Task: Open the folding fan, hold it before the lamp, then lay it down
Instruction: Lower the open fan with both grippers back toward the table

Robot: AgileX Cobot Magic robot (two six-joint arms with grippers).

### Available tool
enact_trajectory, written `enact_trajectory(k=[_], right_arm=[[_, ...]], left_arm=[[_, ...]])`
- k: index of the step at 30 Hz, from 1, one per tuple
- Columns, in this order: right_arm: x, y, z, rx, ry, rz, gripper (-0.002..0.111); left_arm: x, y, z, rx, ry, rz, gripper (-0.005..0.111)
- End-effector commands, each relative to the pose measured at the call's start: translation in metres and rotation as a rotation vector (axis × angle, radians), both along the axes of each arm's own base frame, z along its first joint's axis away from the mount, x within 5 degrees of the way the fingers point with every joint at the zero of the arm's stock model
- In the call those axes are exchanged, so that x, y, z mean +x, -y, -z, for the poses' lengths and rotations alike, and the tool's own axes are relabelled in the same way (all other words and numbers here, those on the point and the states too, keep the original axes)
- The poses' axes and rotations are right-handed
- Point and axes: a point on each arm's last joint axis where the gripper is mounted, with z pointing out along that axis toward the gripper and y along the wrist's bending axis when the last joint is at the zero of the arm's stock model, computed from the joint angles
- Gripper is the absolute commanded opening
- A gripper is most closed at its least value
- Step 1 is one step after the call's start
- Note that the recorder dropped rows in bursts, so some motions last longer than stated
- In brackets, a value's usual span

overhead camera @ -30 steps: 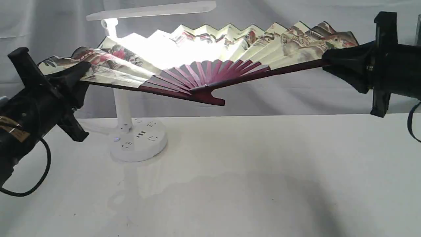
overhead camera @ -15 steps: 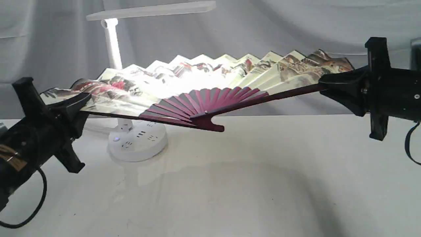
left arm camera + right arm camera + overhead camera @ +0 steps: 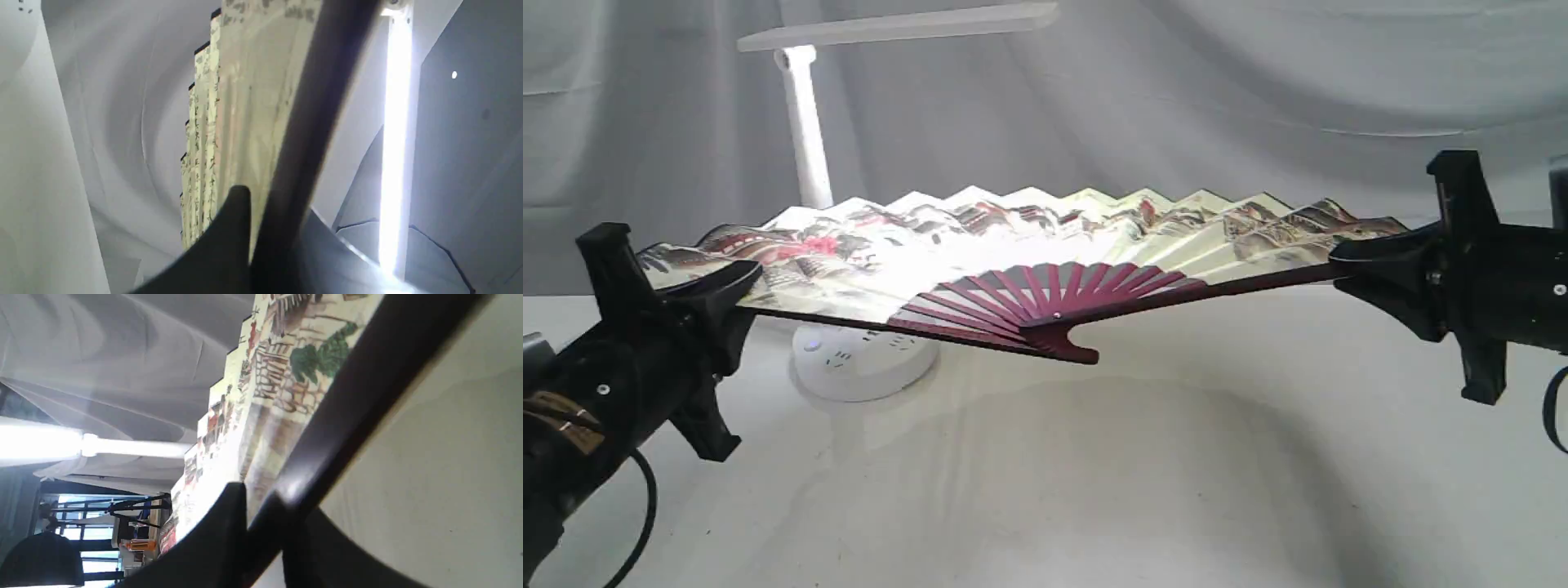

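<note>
1. We see the folding fan (image 3: 1013,245) fully spread and tilted nearly flat in front of the lamp (image 3: 805,122), below its long head and hiding the foot of its stem.
2. Our left gripper (image 3: 742,279) is clamped on the fan's guard nearest the lamp.
3. Our right gripper (image 3: 1342,261) pinches the opposite guard, well apart from the lamp.
4. The fan hangs above the table (image 3: 1176,474), beside the lamp's base.
</note>
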Motion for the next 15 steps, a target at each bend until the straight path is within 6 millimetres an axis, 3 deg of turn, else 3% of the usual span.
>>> enact_trajectory(k=[1, 8, 15], right_arm=[[-0.009, 0.029, 0.013, -0.149, -0.041, 0.082, 0.000], [-0.021, 0.055, 0.016, -0.153, -0.057, 0.133, 0.000], [-0.023, 0.060, 0.018, -0.167, -0.068, 0.140, 0.000]], left_arm=[[-0.001, 0.001, -0.017, -0.113, 0.101, -0.078, 0.000], [-0.005, 0.018, -0.017, -0.082, 0.110, -0.108, 0.000], [-0.004, 0.031, -0.018, -0.054, 0.085, -0.081, 0.000]])
